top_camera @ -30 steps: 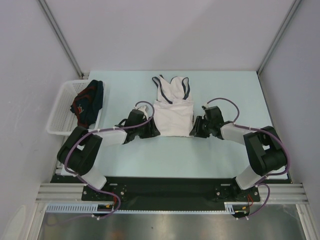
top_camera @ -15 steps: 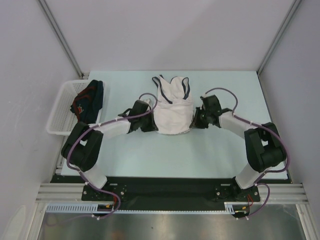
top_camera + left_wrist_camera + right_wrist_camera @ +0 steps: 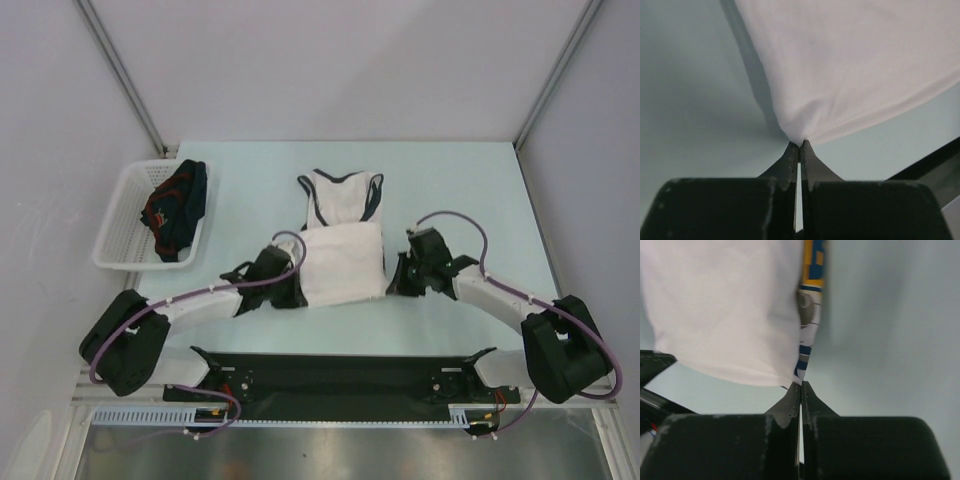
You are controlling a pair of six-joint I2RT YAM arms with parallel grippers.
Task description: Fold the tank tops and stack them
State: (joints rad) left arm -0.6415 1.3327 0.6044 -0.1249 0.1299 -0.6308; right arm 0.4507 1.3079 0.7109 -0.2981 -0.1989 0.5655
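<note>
The white tank top [image 3: 342, 262] lies mid-table, its dark-trimmed straps [image 3: 340, 192] flat at the far end and its lower part lifted and stretched between both grippers. My left gripper [image 3: 298, 291] is shut on the cloth's left corner; in the left wrist view the fingertips [image 3: 800, 145] pinch the white fabric [image 3: 855, 65]. My right gripper [image 3: 391, 280] is shut on the right corner, where the tips [image 3: 801, 385] hold the white cloth [image 3: 725, 305] beside its yellow-blue print [image 3: 814, 262]. The navy tank top [image 3: 176, 205] lies crumpled in the basket.
A white plastic basket [image 3: 122, 215] stands at the table's left edge. Purple cables loop over both arms. Grey walls close in the table on three sides, and the black base rail [image 3: 340, 375] runs along the near edge.
Both grippers closed on the white tank top's corners. They went toward the far side, bunching the cloth, then drew back toward the near edge, stretching it.
</note>
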